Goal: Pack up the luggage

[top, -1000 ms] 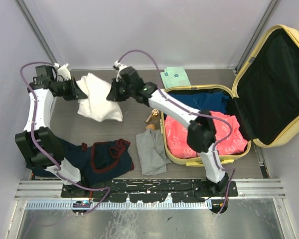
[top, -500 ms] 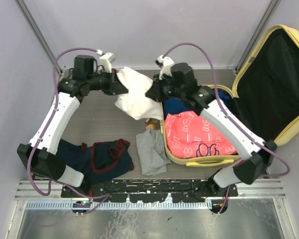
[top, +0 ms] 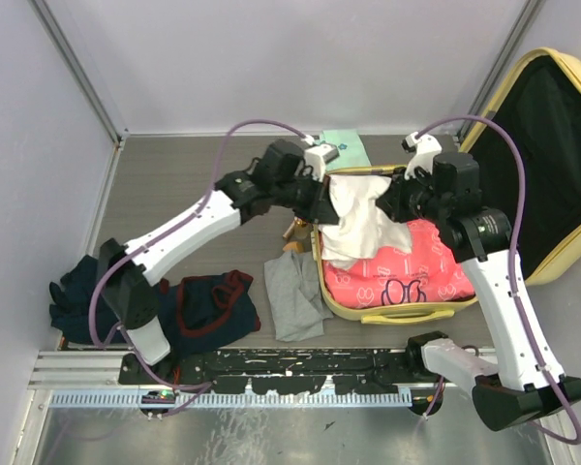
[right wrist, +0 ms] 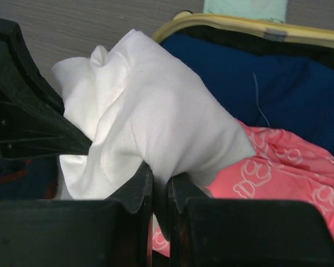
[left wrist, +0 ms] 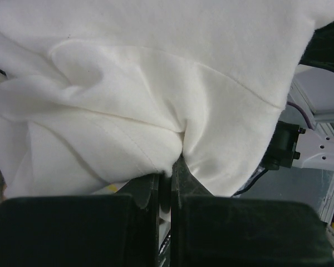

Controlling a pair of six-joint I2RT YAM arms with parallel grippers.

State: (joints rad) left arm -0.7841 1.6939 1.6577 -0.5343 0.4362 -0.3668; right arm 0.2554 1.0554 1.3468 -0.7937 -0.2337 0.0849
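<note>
**Both pincers on one white cloth, over the open case**

We count one luggage (top: 373, 312). It is a pale yellow hard shell with rounded corners and lies open at the right of the top view, its black-lined half raised toward the upper right.

Inside it are one pink garment (top: 407, 276) with a pale print and one dark blue garment (right wrist: 256, 78). One white cloth (top: 353, 228) hangs over the case's left part.

Two grippers, both clamped:
- The left gripper (top: 321, 201) has its fingers pressed together on a fold of the cloth.
- The right gripper (top: 392, 201) pinches the cloth's other side.

On the table (top: 194, 203), left of the case or behind it, we count:
- one grey garment (top: 292, 295)
- one navy garment (top: 208, 305) with red trim
- one dark bundle (top: 77, 295)
- mint-green packets (top: 344, 145) (number unclear, partly covered)

Only the top view shows the whole case and both arms. The right wrist view shows the blue garment plainly. The left wrist view is almost filled with white folds.
</note>
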